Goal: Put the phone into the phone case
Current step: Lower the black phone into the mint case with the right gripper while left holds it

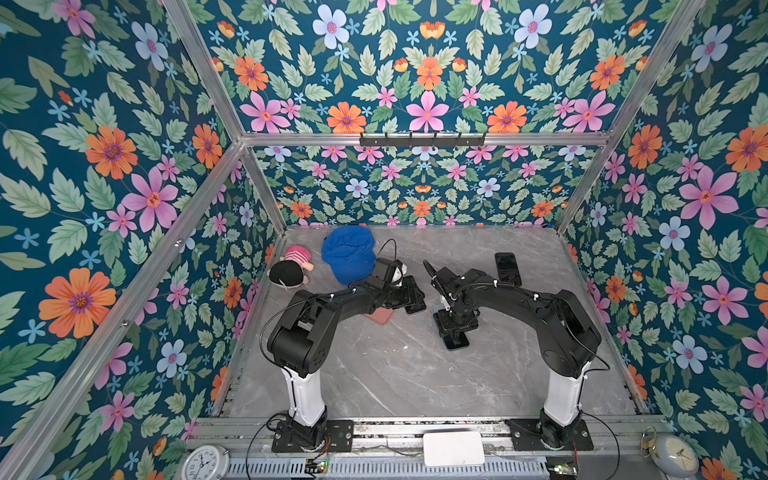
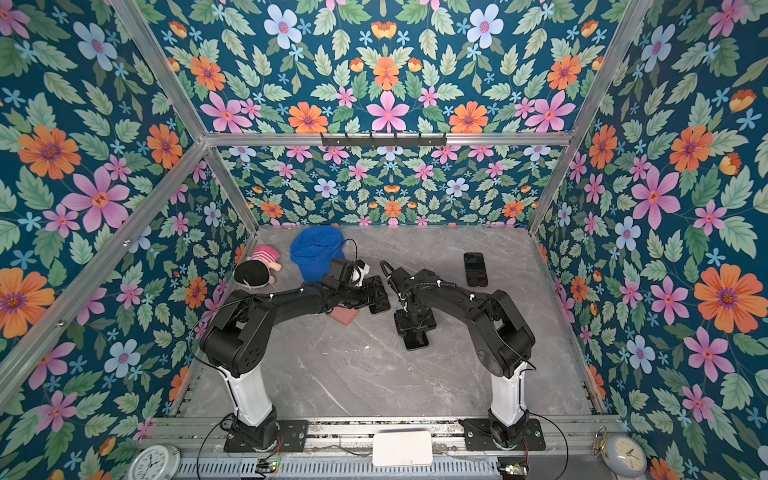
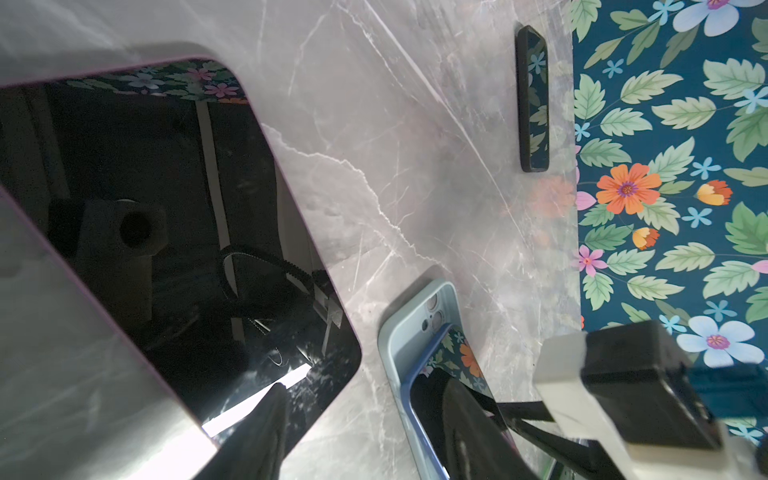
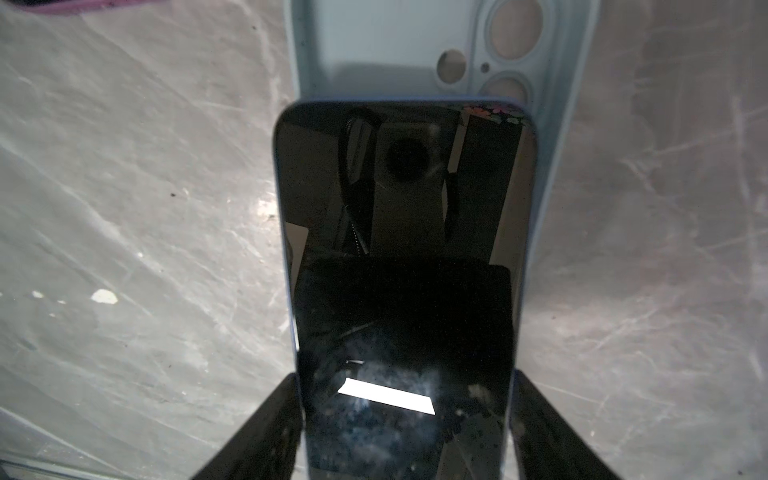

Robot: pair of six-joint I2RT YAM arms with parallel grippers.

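I had the right gripper (image 4: 405, 382) on the phone (image 4: 403, 187), its fingers (image 4: 274, 436) pinching the two long edges with the dark screen facing up. The phone lay over the case (image 4: 374, 41), a pale blue shell sitting open side up on the table (image 1: 374, 374). From the right wrist view I could see the phone covering most of the case's floor. Its far edge stopped short of the camera holes, so that end of the case was bare. In the left wrist view the phone's blue edge ran inside the case's wall, but I couldn't tell whether it was seated flat.

The left gripper (image 1: 411, 297) hung over the purple phone (image 3: 166, 228), which lay screen up just beside the case and apart from it. Its fingers (image 3: 257, 436) were spread and pinched nothing; one sat over that phone's corner. A flat pink piece (image 1: 379, 318) showed from under the left arm, and I couldn't tell whether it was another case.

A spare phone (image 1: 508, 269) lay alone toward the right wall. At the back left, a blue cap (image 1: 348, 253) and a doll (image 1: 291, 268) lay side by side.
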